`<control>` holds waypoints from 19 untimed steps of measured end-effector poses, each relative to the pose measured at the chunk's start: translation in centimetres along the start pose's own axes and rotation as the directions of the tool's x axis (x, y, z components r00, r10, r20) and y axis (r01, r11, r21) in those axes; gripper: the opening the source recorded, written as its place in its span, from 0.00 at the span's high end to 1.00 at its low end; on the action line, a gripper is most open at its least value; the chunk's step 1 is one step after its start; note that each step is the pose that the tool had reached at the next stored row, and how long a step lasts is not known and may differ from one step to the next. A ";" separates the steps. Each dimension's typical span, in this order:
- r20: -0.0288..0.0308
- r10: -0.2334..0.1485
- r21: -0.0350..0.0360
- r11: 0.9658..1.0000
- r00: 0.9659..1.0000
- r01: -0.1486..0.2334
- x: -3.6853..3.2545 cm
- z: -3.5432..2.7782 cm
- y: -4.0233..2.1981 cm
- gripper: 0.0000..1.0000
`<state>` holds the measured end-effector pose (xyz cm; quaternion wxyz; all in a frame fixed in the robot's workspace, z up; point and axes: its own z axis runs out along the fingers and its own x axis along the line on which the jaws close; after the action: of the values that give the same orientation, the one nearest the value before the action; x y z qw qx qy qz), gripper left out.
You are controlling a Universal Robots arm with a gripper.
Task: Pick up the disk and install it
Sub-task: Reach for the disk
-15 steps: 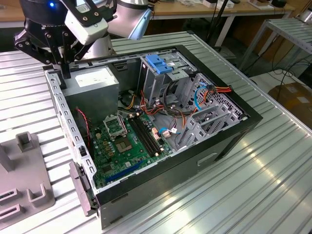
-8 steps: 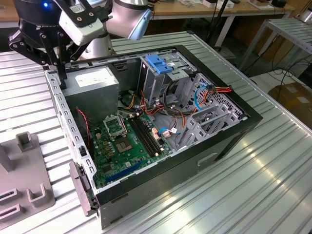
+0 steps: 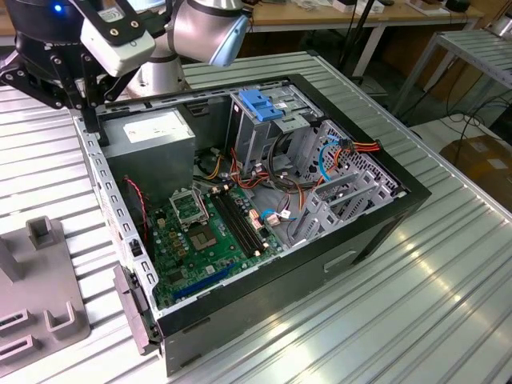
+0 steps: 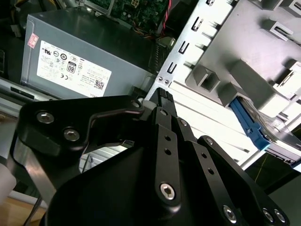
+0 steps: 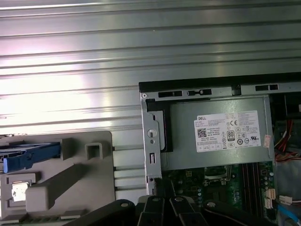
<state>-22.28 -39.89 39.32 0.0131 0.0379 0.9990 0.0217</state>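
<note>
Hovering gripper above case rim by power supply; opening: fully shut; disk apparently sits in grey holder.

Disk — mostly hidden; edge-cropped

Bright blue is seen on the edge of the disk. The tabletop is striped in shiny silver. A green board and a grey box are seen in the black case.

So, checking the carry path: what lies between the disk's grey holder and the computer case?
A bare strip of ribbed table, in the first wrist view, separates the grey holder carrying the disk from the computer case.
</note>
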 end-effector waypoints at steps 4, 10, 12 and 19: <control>0.000 0.000 0.000 1.000 1.000 0.000 0.07 0.00 0.00 0.90; 0.000 0.000 0.000 1.000 1.000 0.000 0.10 0.00 -0.01 0.90; 0.000 0.000 0.000 1.000 1.000 0.000 0.10 -0.01 -0.01 0.90; -0.034 0.002 0.000 1.000 0.999 -0.002 0.22 0.00 -0.02 0.90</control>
<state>-22.50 -39.89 39.32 -0.0038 0.0383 0.9990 0.0224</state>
